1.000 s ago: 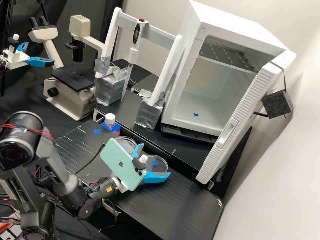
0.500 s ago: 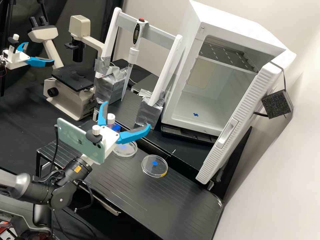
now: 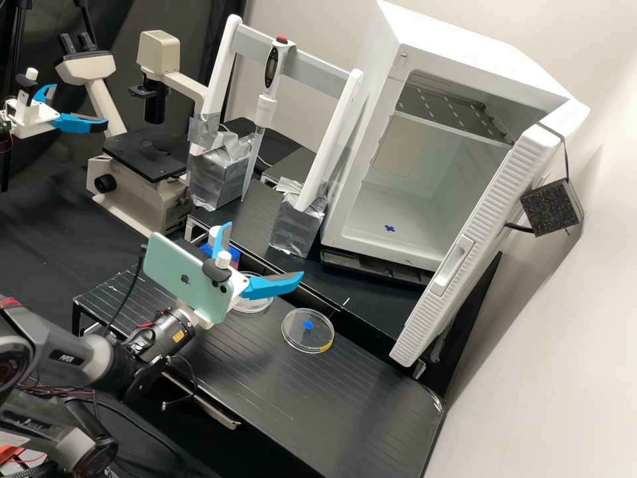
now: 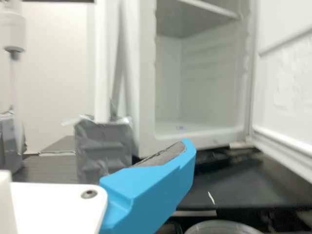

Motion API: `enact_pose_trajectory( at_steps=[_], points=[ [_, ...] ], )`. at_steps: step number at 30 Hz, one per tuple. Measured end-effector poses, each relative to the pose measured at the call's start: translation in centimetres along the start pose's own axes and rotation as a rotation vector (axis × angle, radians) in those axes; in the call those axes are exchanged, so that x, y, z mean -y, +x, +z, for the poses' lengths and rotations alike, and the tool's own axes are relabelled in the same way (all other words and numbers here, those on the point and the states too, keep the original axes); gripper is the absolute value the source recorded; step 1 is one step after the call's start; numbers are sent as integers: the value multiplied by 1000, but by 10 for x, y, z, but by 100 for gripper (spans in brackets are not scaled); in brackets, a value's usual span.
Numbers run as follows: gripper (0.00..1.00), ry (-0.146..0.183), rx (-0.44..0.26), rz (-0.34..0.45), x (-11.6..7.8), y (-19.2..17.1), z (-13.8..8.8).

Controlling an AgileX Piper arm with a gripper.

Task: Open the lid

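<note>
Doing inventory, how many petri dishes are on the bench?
2. One petri dish lies on the black platform; the other dish, further left in the high view, is partly behind the pincer. More may be hidden.

A pale wall (image 3: 312, 23) stands beside dark drapery (image 3: 189, 16).

Lab: microscope (image 3: 152, 149), petri dish (image 3: 308, 330), pipette (image 3: 267, 86) on white stand (image 3: 335, 139).

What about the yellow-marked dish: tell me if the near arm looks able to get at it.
Probably yes: its jaws stand wide apart, and nothing stands over the dish to block them.
</note>
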Motion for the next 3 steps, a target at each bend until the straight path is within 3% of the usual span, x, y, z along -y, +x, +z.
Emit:
enact_pose_trajectory(
  at_steps=[3],
  points=[
    [100,48,32,28,-5,0,6]
  ],
)
